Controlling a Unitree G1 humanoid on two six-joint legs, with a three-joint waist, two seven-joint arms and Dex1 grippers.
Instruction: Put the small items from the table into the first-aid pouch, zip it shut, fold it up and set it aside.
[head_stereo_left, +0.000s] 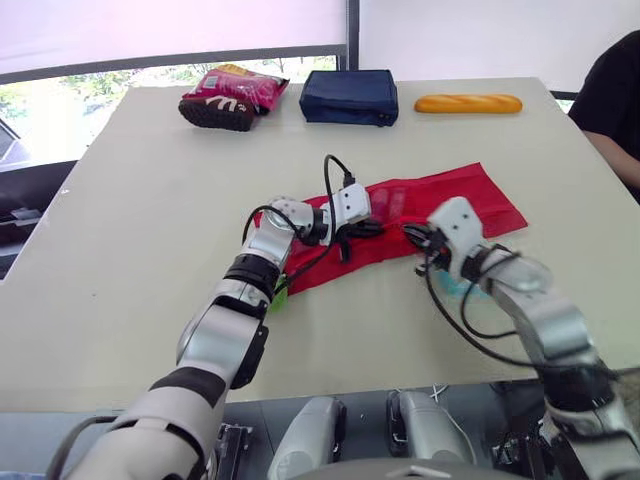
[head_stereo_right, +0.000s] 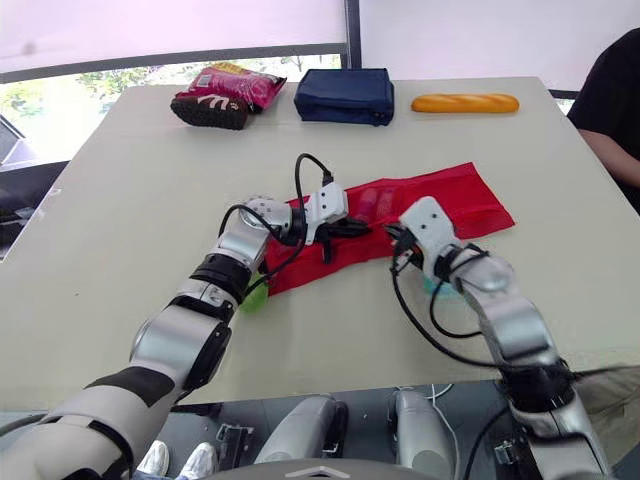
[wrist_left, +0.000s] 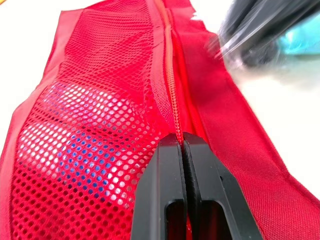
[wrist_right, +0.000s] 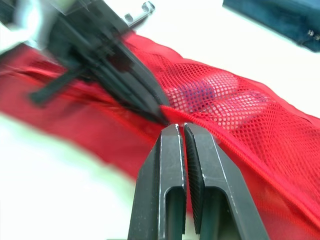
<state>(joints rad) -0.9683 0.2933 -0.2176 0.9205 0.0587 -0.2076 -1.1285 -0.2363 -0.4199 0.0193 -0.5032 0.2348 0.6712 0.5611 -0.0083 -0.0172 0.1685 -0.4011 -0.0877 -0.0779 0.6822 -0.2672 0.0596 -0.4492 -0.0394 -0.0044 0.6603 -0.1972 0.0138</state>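
The red first-aid pouch (head_stereo_left: 440, 205) lies flat mid-table. Blue and white items show through its mesh pocket (wrist_left: 85, 130). My left gripper (head_stereo_left: 375, 228) is shut on the pouch's zipper seam (wrist_left: 172, 95) and pinches the fabric up into a small peak (wrist_right: 164, 107). My right gripper (head_stereo_left: 412, 236) is shut too, its tips (wrist_right: 183, 127) in the air above the pouch, to the right of the left gripper's. I see nothing between its fingers. A small green item (head_stereo_left: 278, 297) lies under my left forearm. A teal item (head_stereo_left: 455, 285) lies under my right wrist.
At the table's far edge lie a pink snack bag (head_stereo_left: 232, 97), a navy pouch (head_stereo_left: 349, 96) and a bread roll (head_stereo_left: 468, 103). A person in black (head_stereo_left: 615, 95) sits at the right side. Black cables loop off both wrists over the pouch.
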